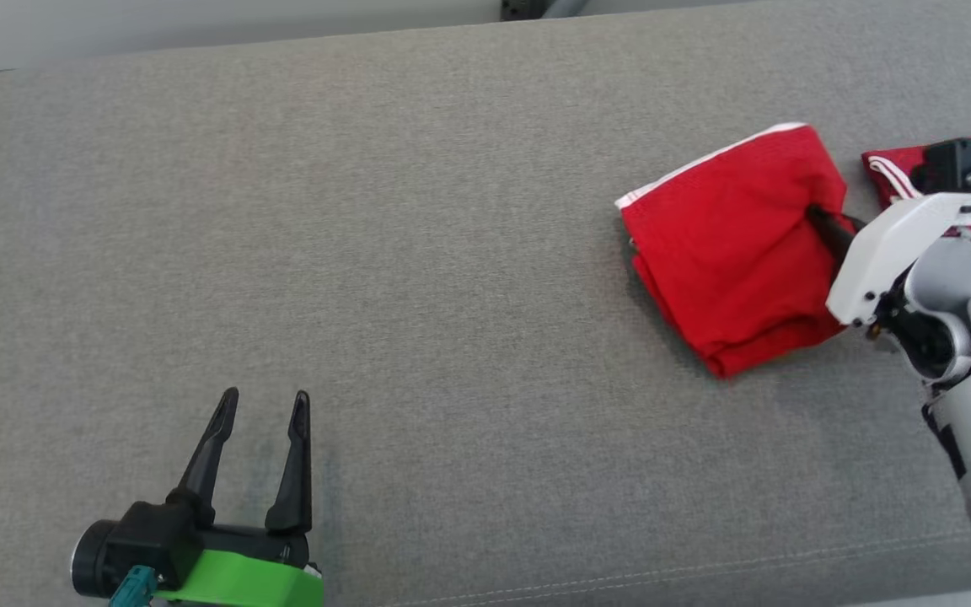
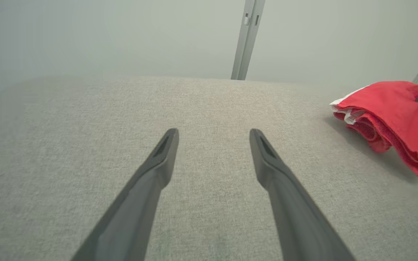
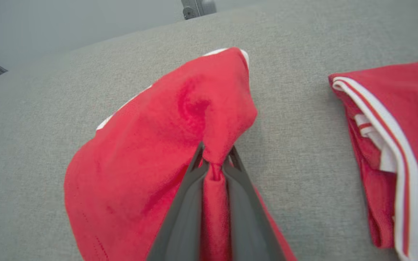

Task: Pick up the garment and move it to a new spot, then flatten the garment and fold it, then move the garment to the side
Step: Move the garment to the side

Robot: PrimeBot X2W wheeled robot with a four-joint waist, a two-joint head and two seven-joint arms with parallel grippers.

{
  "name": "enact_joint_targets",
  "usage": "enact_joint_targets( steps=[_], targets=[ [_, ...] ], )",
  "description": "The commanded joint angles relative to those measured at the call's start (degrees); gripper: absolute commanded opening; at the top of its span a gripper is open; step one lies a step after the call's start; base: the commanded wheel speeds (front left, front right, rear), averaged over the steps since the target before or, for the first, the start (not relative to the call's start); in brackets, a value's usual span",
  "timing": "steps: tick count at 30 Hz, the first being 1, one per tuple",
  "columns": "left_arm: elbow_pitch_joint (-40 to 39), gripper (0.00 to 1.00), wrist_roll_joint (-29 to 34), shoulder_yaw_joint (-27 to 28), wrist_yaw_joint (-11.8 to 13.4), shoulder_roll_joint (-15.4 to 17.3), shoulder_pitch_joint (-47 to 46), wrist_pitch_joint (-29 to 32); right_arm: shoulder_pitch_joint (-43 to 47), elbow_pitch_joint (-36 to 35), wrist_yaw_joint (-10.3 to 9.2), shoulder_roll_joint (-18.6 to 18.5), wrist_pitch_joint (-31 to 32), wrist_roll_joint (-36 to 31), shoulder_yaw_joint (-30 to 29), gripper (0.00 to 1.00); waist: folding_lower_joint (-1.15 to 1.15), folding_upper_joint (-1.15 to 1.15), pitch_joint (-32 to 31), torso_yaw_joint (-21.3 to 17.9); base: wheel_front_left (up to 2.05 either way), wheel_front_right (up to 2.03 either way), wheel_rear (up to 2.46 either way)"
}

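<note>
A folded red garment (image 1: 730,253) with a white-trimmed edge lies on the grey cushioned surface (image 1: 418,253) at the right. My right gripper (image 3: 214,159) is shut on a pinched ridge of its cloth near the right edge, red fabric squeezed between the two dark fingers (image 3: 189,203). In the head view the right gripper (image 1: 823,221) enters the fold from the right, its fingertips buried in cloth. At the lower left my left gripper (image 1: 265,403) stands open above bare cushion, nothing between its fingers (image 2: 158,163). The garment (image 2: 394,116) shows at the right of the left wrist view.
A second red garment (image 3: 394,145) with red and white striped trim lies just right of the held one, partly behind my right arm (image 1: 949,177). The cushion's back edge runs along the top, with a metal post (image 2: 247,36) behind it. A stitched seam (image 1: 705,573) marks the front edge.
</note>
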Motion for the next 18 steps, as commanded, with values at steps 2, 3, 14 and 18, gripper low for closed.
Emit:
enact_joint_targets(
  steps=[2, 3, 14, 18],
  targets=[
    [-0.33, 1.0, 0.32, -0.23, -0.01, 0.88, -1.85, -0.16, -1.92, -2.08, -0.02, -2.23, 1.86, -0.81, -0.79, 0.0, 0.0, 0.65, 3.44, -6.52, 0.0, 0.0, 0.0],
    [-0.24, 1.0, 0.31, -0.45, -0.01, 1.13, -2.19, -0.15, -2.49, -2.7, -0.02, -2.95, 2.77, -1.19, -1.22, 0.0, 0.0, 0.65, 3.83, -6.98, 0.0, 0.0, 0.0],
    [0.77, 1.0, -0.02, -1.54, -0.01, 2.67, -4.06, -0.16, -9.04, -2.05, -0.03, -10.57, 13.42, -8.38, -7.76, 0.0, 0.0, 0.65, 7.27, -6.26, 0.0, 0.0, 0.0],
    [1.1, 1.0, -0.4, -2.07, -0.01, 2.9, -4.72, -0.15, -8.97, 1.35, -0.03, -13.72, 13.2, -15.38, -9.97, 0.0, 0.0, 0.65, 7.79, -4.9, 0.0, 0.0, 0.0]
  ],
)
